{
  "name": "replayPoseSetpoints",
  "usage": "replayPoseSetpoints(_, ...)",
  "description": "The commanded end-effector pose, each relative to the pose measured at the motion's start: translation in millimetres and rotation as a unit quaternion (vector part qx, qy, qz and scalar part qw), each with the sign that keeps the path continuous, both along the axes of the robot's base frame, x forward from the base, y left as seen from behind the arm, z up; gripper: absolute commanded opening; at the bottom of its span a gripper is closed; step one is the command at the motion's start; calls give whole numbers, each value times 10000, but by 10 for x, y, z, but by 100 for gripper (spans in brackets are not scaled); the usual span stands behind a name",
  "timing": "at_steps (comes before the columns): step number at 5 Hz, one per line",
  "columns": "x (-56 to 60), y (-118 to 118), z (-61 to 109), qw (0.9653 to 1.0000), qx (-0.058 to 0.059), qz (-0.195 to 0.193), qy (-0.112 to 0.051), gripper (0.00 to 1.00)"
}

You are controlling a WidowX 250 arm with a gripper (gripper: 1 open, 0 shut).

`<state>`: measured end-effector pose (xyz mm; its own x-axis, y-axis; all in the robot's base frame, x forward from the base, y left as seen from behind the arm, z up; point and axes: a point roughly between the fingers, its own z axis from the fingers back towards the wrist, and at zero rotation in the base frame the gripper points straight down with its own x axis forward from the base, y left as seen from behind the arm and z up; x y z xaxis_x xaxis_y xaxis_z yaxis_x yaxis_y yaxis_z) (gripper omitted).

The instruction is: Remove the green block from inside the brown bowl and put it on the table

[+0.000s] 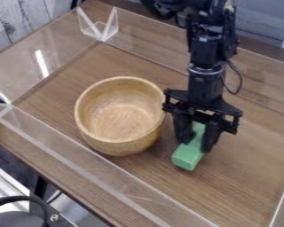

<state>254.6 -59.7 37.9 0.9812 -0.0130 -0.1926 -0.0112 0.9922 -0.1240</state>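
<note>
The green block point(188, 156) stands tilted on the table point(245, 177), just right of the brown bowl point(118, 115). My gripper point(201, 135) points down over it, its black fingers point(215, 133) shut on the block's upper end. The block's lower end looks to rest on the tabletop. The bowl is empty, its wood-grain inside fully in view.
Low clear acrylic walls point(61, 146) border the tabletop on all sides. A small clear bracket point(100, 27) stands at the far left corner. Dark cables point(8, 208) lie below the near left edge, outside the wall.
</note>
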Motion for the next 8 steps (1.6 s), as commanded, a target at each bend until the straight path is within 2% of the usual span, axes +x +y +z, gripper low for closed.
replayPoseSetpoints(1,62,-6,166,9996,-88,-13,-274,0)
replayPoseSetpoints(5,29,19,289,9991,-239,-90,-324,0)
replayPoseSetpoints(8,6,52,310,9988,-301,-138,-350,0)
